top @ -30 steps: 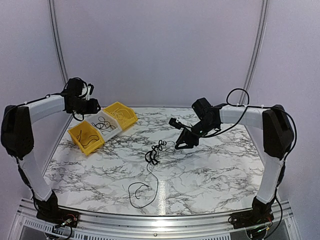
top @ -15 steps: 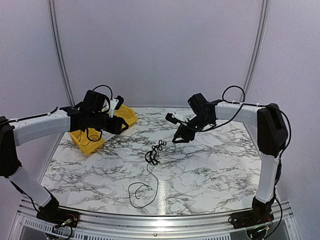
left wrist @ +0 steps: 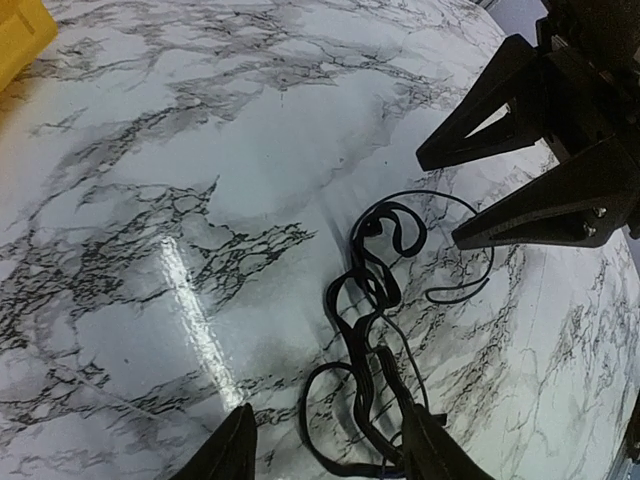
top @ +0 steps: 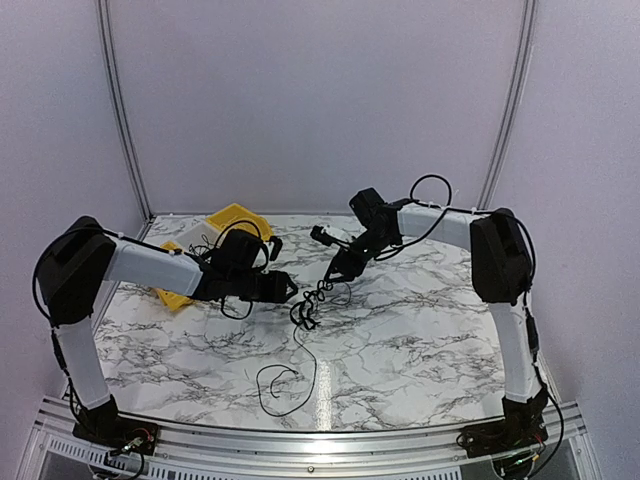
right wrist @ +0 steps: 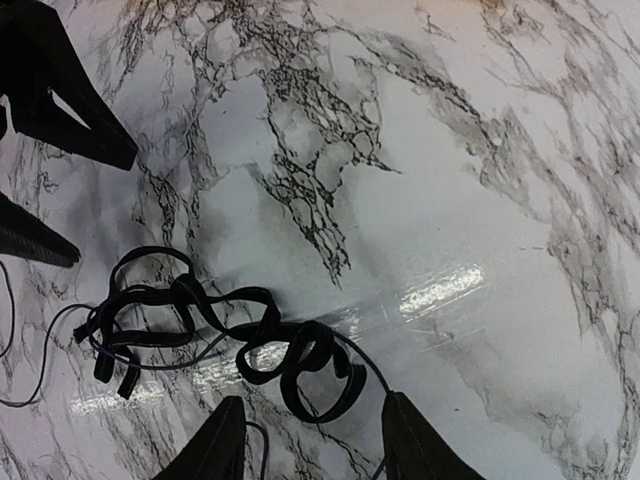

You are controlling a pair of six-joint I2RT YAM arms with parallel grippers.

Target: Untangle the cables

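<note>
Marble counter [top: 430,340], cables [top: 310,300] at frame ctr.
Left pincer [left wrist: 327,410] & right pincer [right wrist: 315,400] were wide, empty; pinching several strands together risked tightening knot.

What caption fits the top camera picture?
Left tool and right tool, both open, flank tangled cables on a marble table.

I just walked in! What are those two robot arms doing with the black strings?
They are untangling thin black cables lying in a clump on the marble table. The left gripper and the right gripper hover at the clump from opposite sides, both open. Neither holds a cable yet.
</note>
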